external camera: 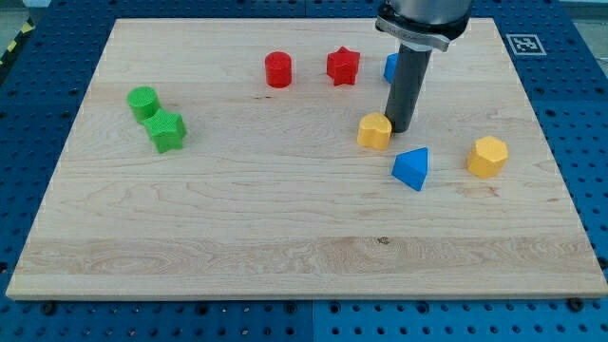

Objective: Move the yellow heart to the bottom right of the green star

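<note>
The yellow heart (374, 131) lies right of the board's middle. My tip (400, 129) stands on the board just to the heart's right, touching or nearly touching it. The green star (167, 131) lies far off at the view's left, with a green cylinder (143, 102) against its upper left. The rod rises from the tip toward the view's top.
A red cylinder (278, 69) and a red star (343, 66) lie near the top middle. A blue block (390, 66) is partly hidden behind the rod. A blue triangle-like block (412, 168) and a yellow hexagon (487, 156) lie to the right. The wooden board (285, 247) ends at blue table.
</note>
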